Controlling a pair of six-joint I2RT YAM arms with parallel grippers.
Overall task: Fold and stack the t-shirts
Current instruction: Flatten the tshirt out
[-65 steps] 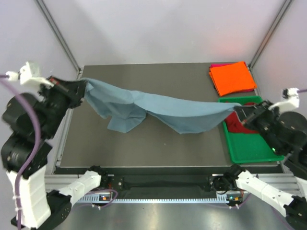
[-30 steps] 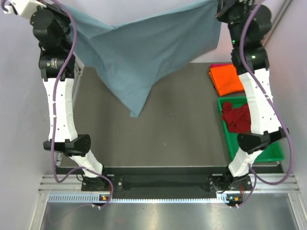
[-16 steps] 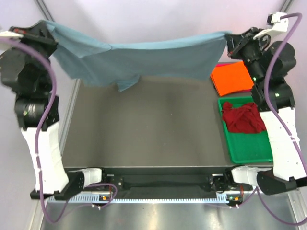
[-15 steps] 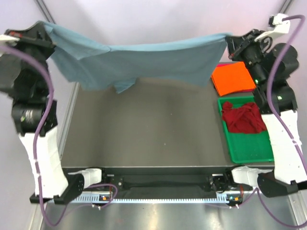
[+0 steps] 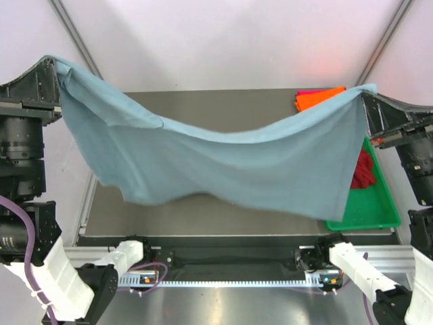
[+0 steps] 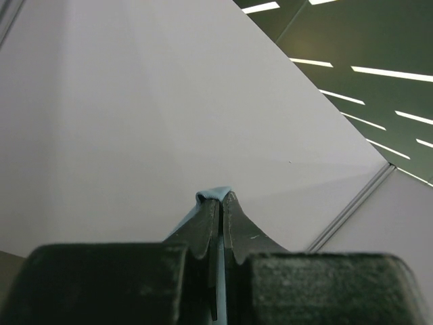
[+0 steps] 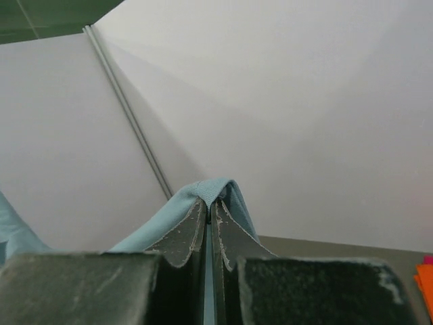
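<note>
The blue-grey t-shirt (image 5: 223,169) hung spread above the counter (image 5: 223,105), sagging in the middle, with the left tool (image 6: 221,210) and the right tool (image 7: 208,210) each pinched on 1 upper corner. It seemed light and limp, best held at corners.

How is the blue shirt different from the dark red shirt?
The blue shirt hangs in the air, stretched wide between the left gripper and the right gripper. The dark red shirt lies in the green tray. The blue shirt is spread out, while the dark red shirt is bunched up and partly hidden behind it. Both are soft cloth, and neither is neatly folded yet.
</note>
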